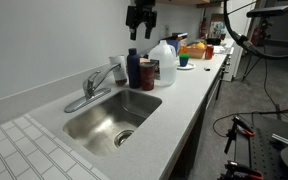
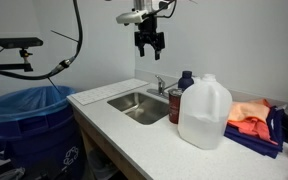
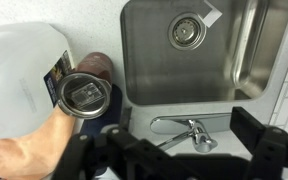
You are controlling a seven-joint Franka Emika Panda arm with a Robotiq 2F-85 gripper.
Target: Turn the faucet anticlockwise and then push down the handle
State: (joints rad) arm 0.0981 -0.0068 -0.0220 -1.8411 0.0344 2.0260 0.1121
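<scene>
A chrome faucet [image 1: 99, 82] with a lever handle stands at the back rim of a steel sink [image 1: 84, 122]. It shows in both exterior views [image 2: 161, 84] and in the wrist view [image 3: 184, 128], where its spout lies along the sink's rim. My gripper [image 1: 141, 18] hangs high above the counter over the faucet area, well clear of it. Its fingers are spread and hold nothing [image 2: 149, 45]. In the wrist view the dark fingers [image 3: 184, 152] frame the faucet from above.
A white plastic jug [image 2: 204, 112], a blue bottle [image 1: 133, 68] and a dark lidded tumbler [image 3: 81, 95] stand beside the sink. Orange and blue cloths [image 2: 249, 115] lie further along the counter. A blue bin [image 2: 29, 125] stands on the floor.
</scene>
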